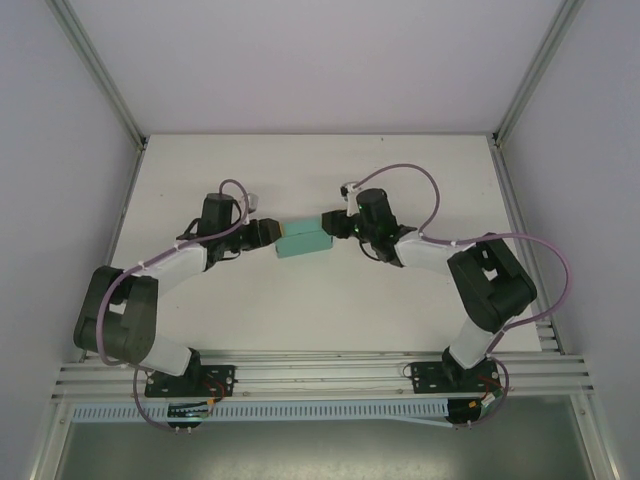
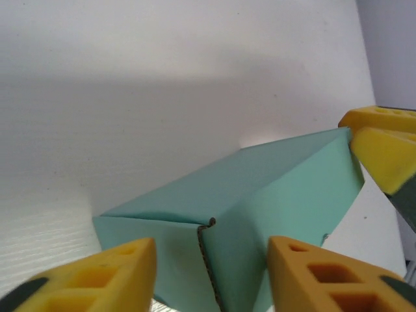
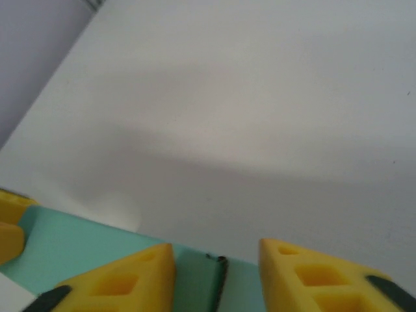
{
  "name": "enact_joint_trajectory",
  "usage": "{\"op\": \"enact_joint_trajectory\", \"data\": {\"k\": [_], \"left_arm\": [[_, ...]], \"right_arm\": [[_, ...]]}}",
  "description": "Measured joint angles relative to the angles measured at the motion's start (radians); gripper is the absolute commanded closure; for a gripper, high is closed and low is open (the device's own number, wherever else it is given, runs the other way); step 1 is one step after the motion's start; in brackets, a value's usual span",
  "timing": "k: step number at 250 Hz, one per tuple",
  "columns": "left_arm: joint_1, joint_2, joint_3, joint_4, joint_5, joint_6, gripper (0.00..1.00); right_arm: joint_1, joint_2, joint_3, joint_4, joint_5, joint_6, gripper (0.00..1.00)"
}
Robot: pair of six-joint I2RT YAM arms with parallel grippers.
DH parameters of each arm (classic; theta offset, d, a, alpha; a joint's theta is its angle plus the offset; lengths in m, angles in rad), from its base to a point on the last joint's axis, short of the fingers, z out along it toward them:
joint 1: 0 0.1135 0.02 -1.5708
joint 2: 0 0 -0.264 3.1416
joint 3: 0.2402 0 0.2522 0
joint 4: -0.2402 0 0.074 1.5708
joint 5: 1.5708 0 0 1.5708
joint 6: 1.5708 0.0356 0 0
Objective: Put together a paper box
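Note:
The paper box (image 1: 305, 241) is folded into a small teal oblong and lies on the white table (image 1: 300, 310) between my two grippers. My left gripper (image 1: 272, 233) is at its left end. In the left wrist view the box's (image 2: 279, 188) seamed end fills the space just beyond the left gripper (image 2: 213, 244), whose yellow fingers stand open and apart from it. My right gripper (image 1: 336, 226) is at the box's right end. In the right wrist view the right gripper (image 3: 216, 246) is open over the box's (image 3: 71, 244) top edge and seam.
Grey walls and aluminium rails (image 1: 110, 90) enclose the table on three sides. The right gripper's yellow fingers (image 2: 383, 153) touch the box's far corner in the left wrist view. A left finger (image 3: 8, 234) shows at the left edge of the right wrist view.

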Motion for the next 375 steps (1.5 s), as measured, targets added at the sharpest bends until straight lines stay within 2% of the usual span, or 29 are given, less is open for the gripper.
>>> {"op": "enact_joint_trajectory", "data": {"k": [19,24,27,39,51,64,74,77,104,127,160,195,240,315,332,353,364,375], "left_arm": [[-0.005,-0.005,0.042,-0.076,-0.026,0.025,0.19],[-0.006,-0.008,0.053,-0.096,-0.033,0.041,0.06],[-0.007,-0.011,0.06,-0.107,-0.04,0.035,0.02],[-0.008,-0.026,0.09,-0.151,-0.07,0.058,0.01],[-0.009,-0.043,0.123,-0.191,-0.109,0.067,0.01],[-0.009,-0.064,0.163,-0.23,-0.162,0.08,0.02],[-0.009,-0.077,0.188,-0.251,-0.203,0.089,0.02],[-0.009,-0.08,0.194,-0.256,-0.216,0.089,0.02],[-0.006,-0.114,0.222,-0.298,-0.325,0.105,0.01],[0.004,-0.136,0.223,-0.341,-0.406,0.108,0.02],[0.036,-0.16,0.206,-0.378,-0.489,0.111,0.01],[0.058,-0.186,0.162,-0.401,-0.547,0.11,0.01],[0.059,-0.195,0.117,-0.417,-0.578,0.103,0.02],[0.059,-0.198,0.071,-0.433,-0.597,0.076,0.02],[0.059,-0.204,0.067,-0.436,-0.604,0.075,0.02],[0.059,-0.224,0.056,-0.437,-0.612,0.072,0.02],[0.059,-0.235,0.052,-0.437,-0.614,0.072,0.01],[0.059,-0.248,0.049,-0.438,-0.618,0.072,0.01]], "right_arm": [[0.005,0.0,0.067,-0.101,0.0,-0.011,0.46],[0.005,0.0,0.085,-0.126,0.003,-0.011,0.46],[0.005,0.0,0.096,-0.137,0.002,-0.014,0.46],[0.005,0.0,0.144,-0.185,0.007,-0.025,0.45],[0.004,0.0,0.19,-0.227,0.018,-0.042,0.37],[0.003,0.0,0.234,-0.261,0.026,-0.059,0.24],[0.0,0.0,0.269,-0.292,0.023,-0.091,0.03],[-0.001,0.0,0.278,-0.3,0.017,-0.109,0.01],[-0.012,0.003,0.381,-0.425,-0.078,-0.288,0.01],[-0.005,0.031,0.505,-0.578,-0.188,-0.548,0.01],[0.045,0.12,0.687,-0.833,-0.25,-0.941,0.01],[0.099,0.269,0.856,-1.064,-0.224,-1.231,0.01],[0.124,0.468,1.052,-1.263,-0.158,-1.413,0.01],[0.164,0.606,1.133,-1.335,0.034,-1.469,0.18],[0.182,0.621,1.132,-1.342,0.076,-1.466,0.28],[0.198,0.621,1.118,-1.333,0.126,-1.457,0.46],[0.204,0.619,1.109,-1.317,0.145,-1.446,0.59],[0.208,0.61,1.096,-1.303,0.164,-1.444,0.61]]}}
